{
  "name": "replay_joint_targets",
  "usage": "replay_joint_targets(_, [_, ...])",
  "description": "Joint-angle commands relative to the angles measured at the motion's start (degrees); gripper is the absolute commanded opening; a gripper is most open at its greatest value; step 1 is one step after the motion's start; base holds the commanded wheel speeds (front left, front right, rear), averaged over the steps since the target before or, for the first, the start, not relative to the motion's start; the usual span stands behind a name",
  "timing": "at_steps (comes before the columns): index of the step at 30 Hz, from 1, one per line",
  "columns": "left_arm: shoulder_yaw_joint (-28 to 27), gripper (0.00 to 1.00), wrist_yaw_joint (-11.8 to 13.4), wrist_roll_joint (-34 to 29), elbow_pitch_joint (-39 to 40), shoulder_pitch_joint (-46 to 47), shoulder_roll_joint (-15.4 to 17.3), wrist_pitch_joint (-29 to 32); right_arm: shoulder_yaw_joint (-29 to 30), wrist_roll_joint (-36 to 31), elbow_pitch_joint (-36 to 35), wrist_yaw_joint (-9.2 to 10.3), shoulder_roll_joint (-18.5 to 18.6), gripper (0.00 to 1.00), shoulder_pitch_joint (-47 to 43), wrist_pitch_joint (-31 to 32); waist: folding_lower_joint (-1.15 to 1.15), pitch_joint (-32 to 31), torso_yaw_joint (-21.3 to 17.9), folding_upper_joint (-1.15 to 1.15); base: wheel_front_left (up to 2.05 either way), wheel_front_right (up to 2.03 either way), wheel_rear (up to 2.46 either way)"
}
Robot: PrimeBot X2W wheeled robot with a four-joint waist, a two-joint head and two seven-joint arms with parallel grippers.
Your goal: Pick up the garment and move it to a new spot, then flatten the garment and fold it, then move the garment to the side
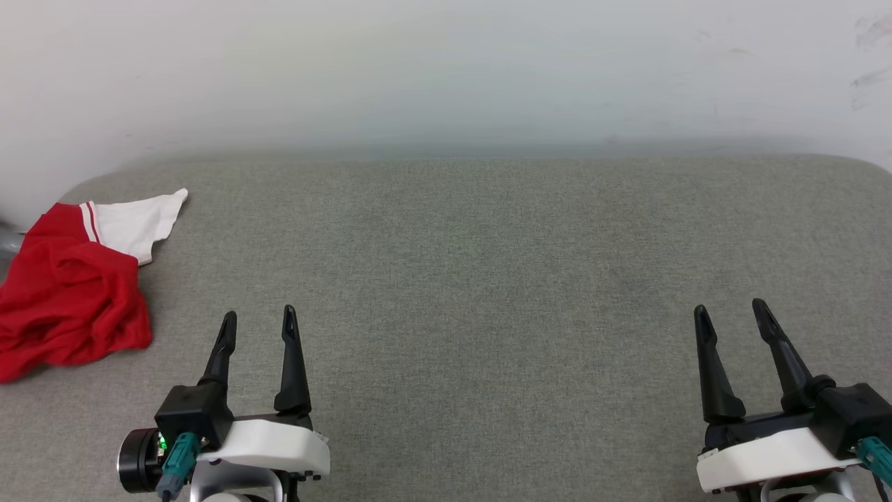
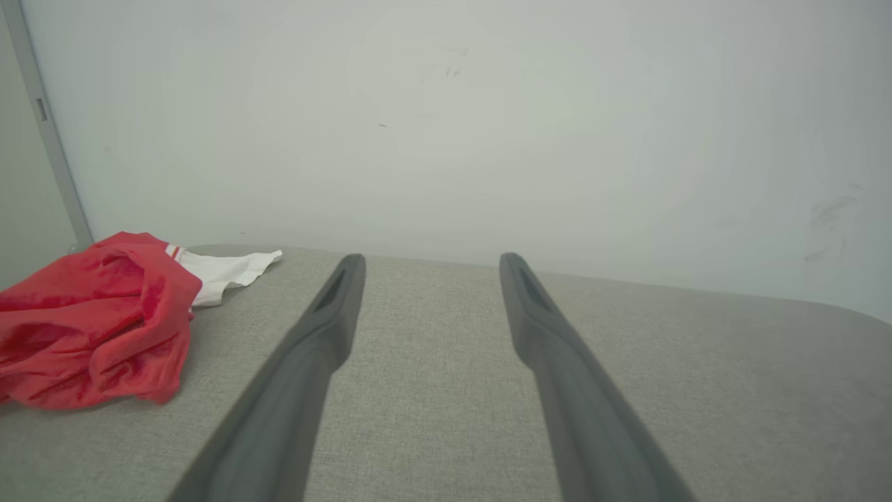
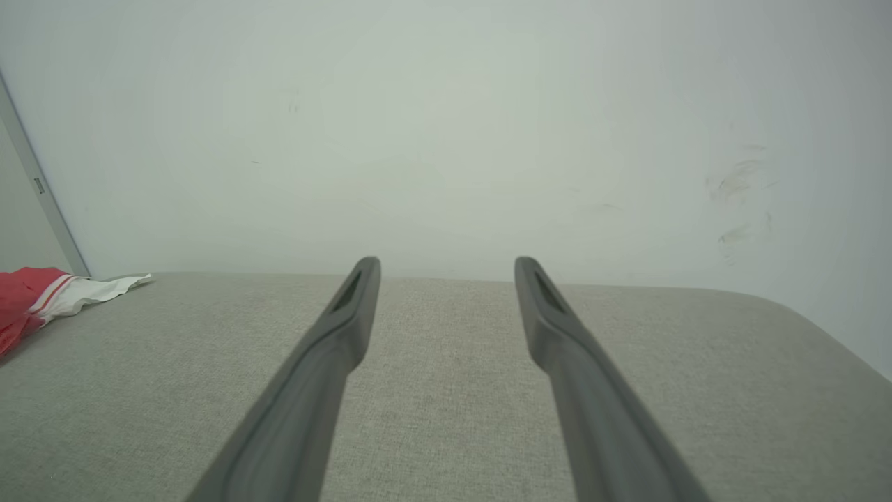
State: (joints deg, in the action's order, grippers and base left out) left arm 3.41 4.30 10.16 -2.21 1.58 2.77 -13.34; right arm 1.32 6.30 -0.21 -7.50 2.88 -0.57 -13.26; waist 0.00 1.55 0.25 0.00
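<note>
My left gripper [image 1: 258, 324] and right gripper [image 1: 728, 317] hover spread wide and empty over the grey table [image 1: 488, 279]; the garment [image 1: 70, 300] lies crumpled at far left. Best I reach left, pinching deep into the bunched red cloth.

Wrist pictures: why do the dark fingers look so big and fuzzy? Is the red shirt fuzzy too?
Left wrist view: the left tool sits right at the lens, so its fingers look stretched and soft, while the garment looks clearer; right wrist view: same for the right tool; head view: both look crisp.
</note>
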Motion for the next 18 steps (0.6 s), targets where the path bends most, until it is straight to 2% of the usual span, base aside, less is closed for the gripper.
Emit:
replay_joint_targets(1, [0.16,1.00,0.29,-1.01,0.31,-0.47,0.16,-0.47,0.06,-0.74,-0.61,0.02,0.00,1.00,-0.32,-0.55,0.00,-0.01,-0.03,0.00,0.00,0.00,0.00])
replay_joint_targets(12, [0.54,1.00,0.81,-5.45,0.12,-1.03,0.17,-2.01,0.18,1.23,0.16,0.03,-0.02,1.00,-0.89,-2.07,0.00,-0.06,0.05,0.00,0.00,0.00,0.00])
replay_joint_targets(18, [0.20,1.00,0.29,-3.49,-0.68,-1.14,0.17,-1.88,0.60,3.63,1.14,0.03,-0.02,1.00,-0.99,-1.97,0.00,-0.14,0.07,0.00,0.00,0.00,0.00])
